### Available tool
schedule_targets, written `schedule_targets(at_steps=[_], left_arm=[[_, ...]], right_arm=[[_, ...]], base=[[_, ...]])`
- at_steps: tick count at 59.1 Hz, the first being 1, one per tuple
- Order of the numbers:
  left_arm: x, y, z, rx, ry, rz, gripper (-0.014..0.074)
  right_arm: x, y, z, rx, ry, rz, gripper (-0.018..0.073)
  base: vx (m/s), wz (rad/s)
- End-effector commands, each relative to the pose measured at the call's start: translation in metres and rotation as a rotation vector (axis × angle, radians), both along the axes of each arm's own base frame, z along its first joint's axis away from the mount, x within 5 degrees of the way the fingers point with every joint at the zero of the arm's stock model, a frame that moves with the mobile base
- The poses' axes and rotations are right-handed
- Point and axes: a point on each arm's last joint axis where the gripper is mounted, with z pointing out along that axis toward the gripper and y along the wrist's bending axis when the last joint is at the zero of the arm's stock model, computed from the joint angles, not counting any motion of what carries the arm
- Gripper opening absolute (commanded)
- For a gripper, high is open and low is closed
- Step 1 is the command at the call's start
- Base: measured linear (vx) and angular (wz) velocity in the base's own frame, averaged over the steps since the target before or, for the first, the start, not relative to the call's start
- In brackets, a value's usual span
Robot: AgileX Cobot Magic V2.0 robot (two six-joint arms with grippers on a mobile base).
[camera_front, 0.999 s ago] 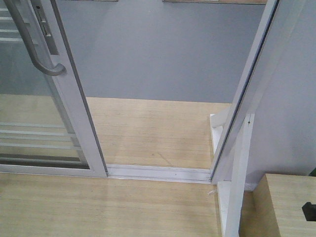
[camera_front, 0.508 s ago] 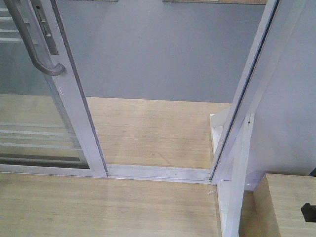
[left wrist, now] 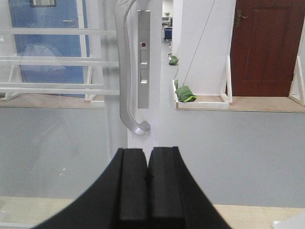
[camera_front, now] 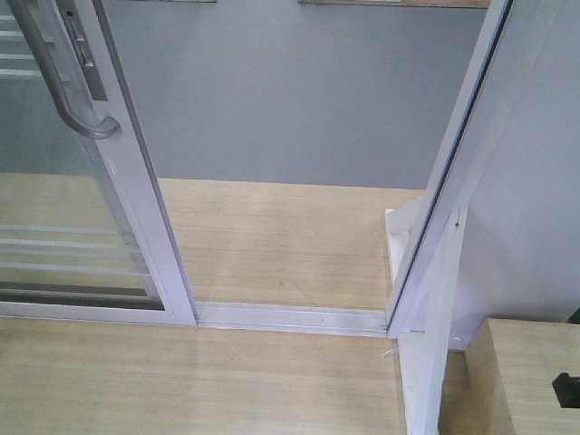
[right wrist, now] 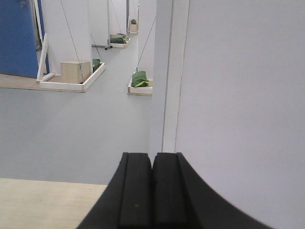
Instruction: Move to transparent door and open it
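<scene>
The left gripper point(left wrist: 148, 179) has its two black pads pressed together with nothing between them, and it points at the white stile just below the curved lower end of the grey pull handle point(left wrist: 125, 71), not touching it. The right gripper point(right wrist: 152, 183) is likewise closed and empty, facing a plain white wall panel point(right wrist: 243, 95) at the right edge of the opening. The transparent door point(camera_front: 72, 217) stands slid to the left end of the floor track point(camera_front: 290, 317), leaving the doorway between it and the right jamb point(camera_front: 444, 199) open onto grey floor point(camera_front: 290, 100).
</scene>
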Motion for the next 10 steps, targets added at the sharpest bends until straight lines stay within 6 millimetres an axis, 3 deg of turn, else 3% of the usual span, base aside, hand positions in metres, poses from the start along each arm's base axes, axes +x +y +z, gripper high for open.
schedule_targets(at_steps=[1, 10], left_arm=[[0.0005, -0.0001, -0.0034, -0.009, -0.043, -0.002, -0.0006], [0.0005, -0.0001, -0.0034, -0.009, -0.043, -0.002, -0.0006]], right_arm=[[-0.0003, -0.0009, 0.0032, -0.004, -0.078, -0.012, -0.0008], [-0.0003, -0.0009, 0.0032, -0.004, -0.078, -0.012, -0.0008]], base=[[0.0, 0.0], [0.0, 0.0]])
